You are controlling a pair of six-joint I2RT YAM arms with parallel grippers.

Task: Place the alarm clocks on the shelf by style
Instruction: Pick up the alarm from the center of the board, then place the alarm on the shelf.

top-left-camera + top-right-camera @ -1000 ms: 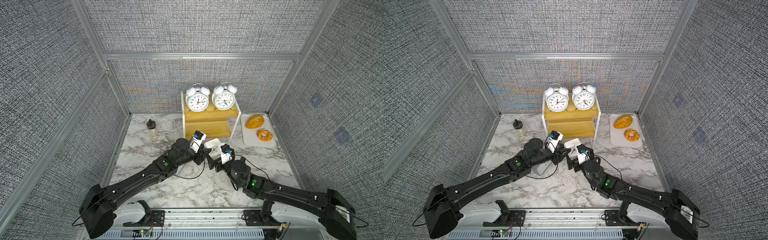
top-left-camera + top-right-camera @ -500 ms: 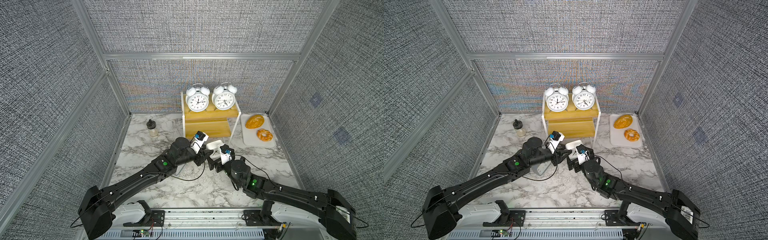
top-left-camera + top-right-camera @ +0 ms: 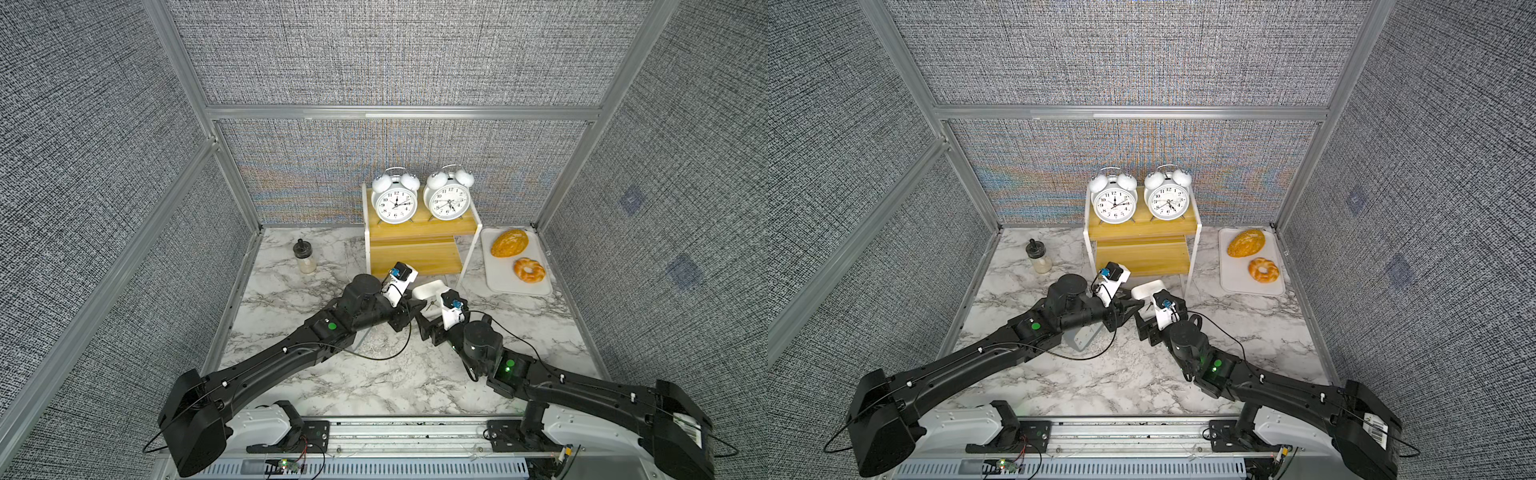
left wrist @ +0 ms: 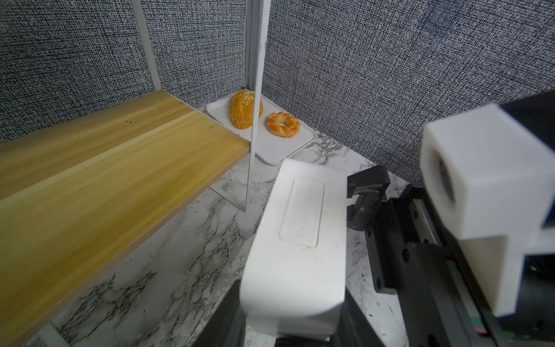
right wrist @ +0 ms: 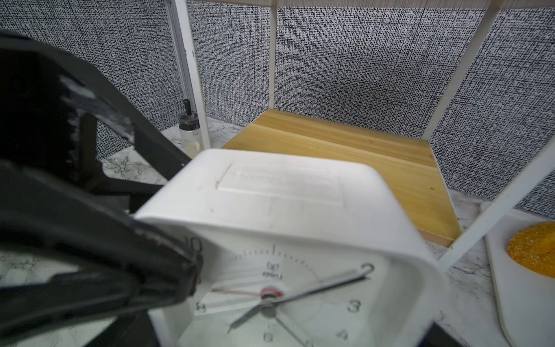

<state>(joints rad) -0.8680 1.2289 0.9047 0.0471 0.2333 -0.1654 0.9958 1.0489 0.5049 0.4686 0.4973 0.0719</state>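
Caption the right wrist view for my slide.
The small white square clock, held in the jaws of the left gripper, dial toward us, just short of the lower board of the shelf.

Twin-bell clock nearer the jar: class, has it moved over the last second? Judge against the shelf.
No. The twin-bell clock sits where it was, at the same end of the top board of the shelf, beside its twin.

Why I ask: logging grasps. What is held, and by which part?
The left gripper holds the small white clock, fingers on its dial and back. Whether the right gripper also grips cannot be told.
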